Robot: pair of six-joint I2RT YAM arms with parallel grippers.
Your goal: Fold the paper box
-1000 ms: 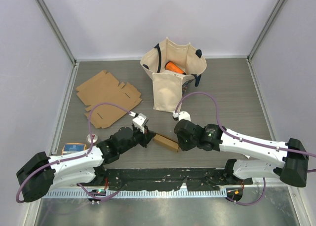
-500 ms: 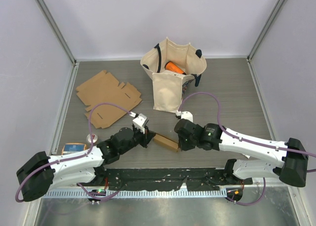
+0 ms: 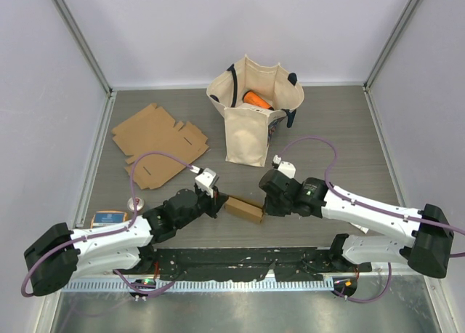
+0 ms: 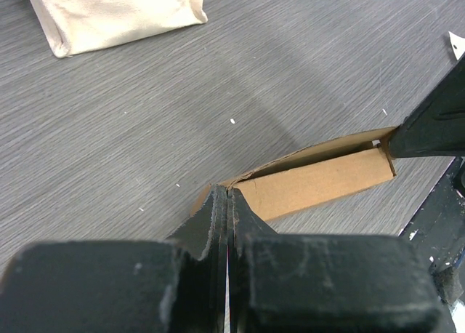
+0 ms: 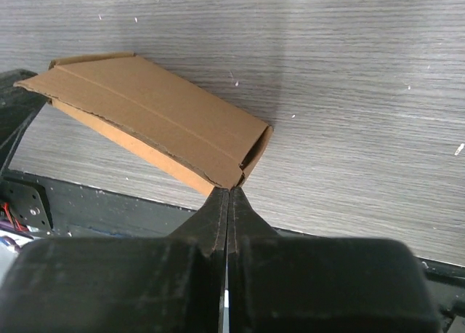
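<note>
The paper box is a small brown cardboard sleeve held up above the table between my two arms. My left gripper is shut, with its tips pinching the cardboard edge at the box's left end. The box stretches away from it to the right. My right gripper is shut, and its tips touch the lower corner of the box's right end. That end of the box shows a dark open gap. No cardboard shows between the right jaws.
A flat unfolded cardboard sheet lies at the back left. A cream tote bag with an orange object inside stands behind the box and shows in the left wrist view. A small blue-labelled item lies near the left edge.
My right wrist has swung a little to the right and back, while its tips stay at the box's right end. The box and the left arm have not moved.
</note>
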